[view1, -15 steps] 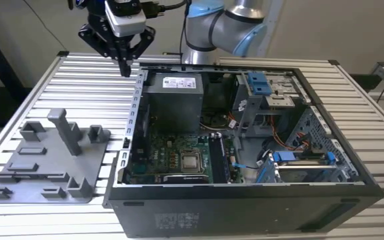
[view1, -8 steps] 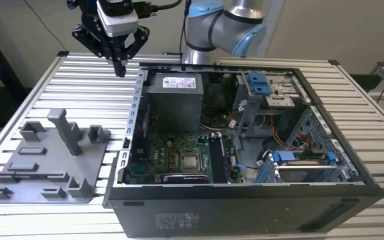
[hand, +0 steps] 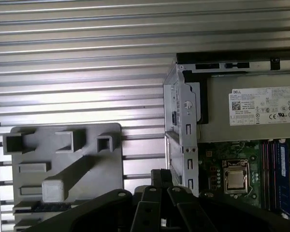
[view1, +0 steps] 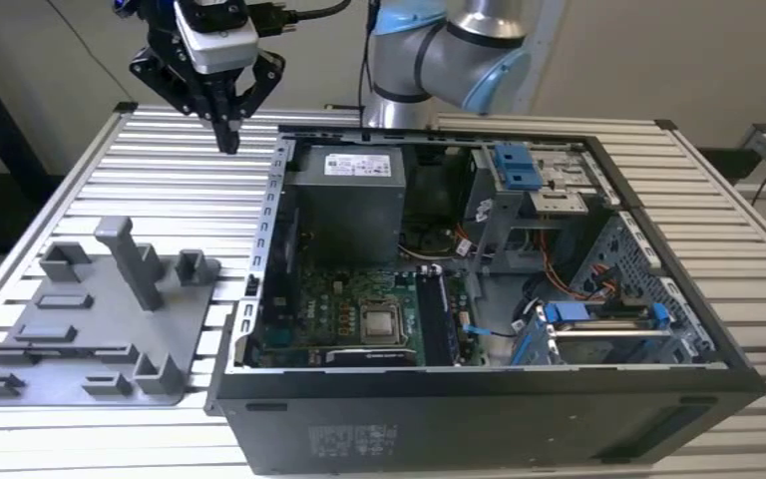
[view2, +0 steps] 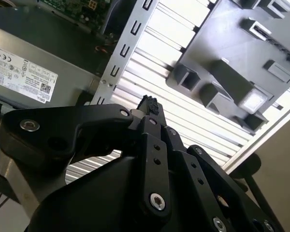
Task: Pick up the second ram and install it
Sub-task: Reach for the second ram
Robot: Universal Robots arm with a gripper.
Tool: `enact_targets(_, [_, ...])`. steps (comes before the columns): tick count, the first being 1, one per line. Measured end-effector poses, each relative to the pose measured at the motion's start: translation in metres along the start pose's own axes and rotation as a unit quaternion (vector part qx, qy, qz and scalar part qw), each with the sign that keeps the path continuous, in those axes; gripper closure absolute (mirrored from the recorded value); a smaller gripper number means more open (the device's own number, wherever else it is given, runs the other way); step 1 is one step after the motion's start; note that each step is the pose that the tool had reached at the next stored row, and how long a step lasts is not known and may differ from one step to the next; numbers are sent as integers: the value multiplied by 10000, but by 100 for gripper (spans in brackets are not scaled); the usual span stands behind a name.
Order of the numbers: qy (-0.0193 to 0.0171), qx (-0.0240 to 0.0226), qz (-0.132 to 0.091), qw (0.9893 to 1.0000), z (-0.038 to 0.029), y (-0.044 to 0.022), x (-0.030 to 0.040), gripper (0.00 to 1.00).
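My gripper (view1: 228,132) hangs above the slatted table at the back, on the exterior view's left, beside the open computer case (view1: 490,404). Its black fingers are shut together with nothing between them, as both wrist views show (view2: 147,103) (hand: 159,177). A thin dark strip that looks like the second ram (hand: 43,207) lies in a long slot of the grey fixture plate (hand: 67,164), well away from the gripper. The same slot appears in the exterior view (view1: 75,351). A blue stick (hand: 282,174) stands in a slot of the green motherboard (hand: 217,159).
The case holds a grey power supply (view1: 343,195), the motherboard (view1: 343,319) with a bare processor (view1: 383,322), blue drive brackets (view1: 596,314) and loose cables. A tall upright post rises from the fixture plate (view1: 131,259). The arm's base (view1: 450,50) stands behind the case.
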State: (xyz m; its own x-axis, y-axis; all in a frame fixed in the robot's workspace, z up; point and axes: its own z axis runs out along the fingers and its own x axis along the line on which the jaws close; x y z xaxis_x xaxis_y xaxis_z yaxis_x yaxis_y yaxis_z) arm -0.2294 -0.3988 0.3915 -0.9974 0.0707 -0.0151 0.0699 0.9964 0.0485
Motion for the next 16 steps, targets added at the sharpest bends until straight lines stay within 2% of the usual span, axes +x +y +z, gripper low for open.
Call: enact_targets(16, [5, 0, -1, 10000, 2, -14, 202, 89])
